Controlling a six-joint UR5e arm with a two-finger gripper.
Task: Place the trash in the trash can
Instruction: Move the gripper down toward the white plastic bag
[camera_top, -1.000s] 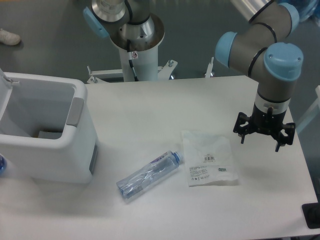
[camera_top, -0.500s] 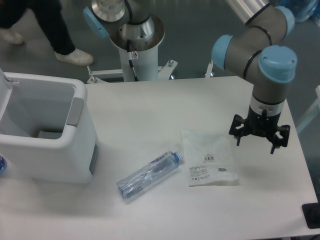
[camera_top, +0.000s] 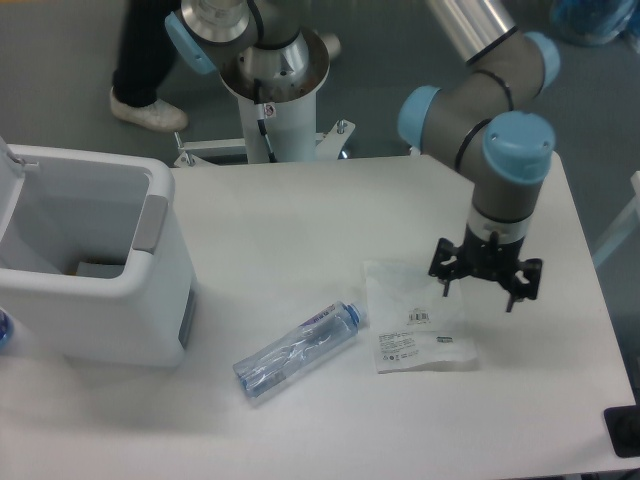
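The bin stood at the table's left edge; the bottle and packet lay mid-table. The open, empty gripper hung over the packet's right edge. The flat packet could be missed by the 2 jaws.

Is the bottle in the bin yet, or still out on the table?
Out. The bottle lies on its side on the table, right of the bin, apart from the gripper.
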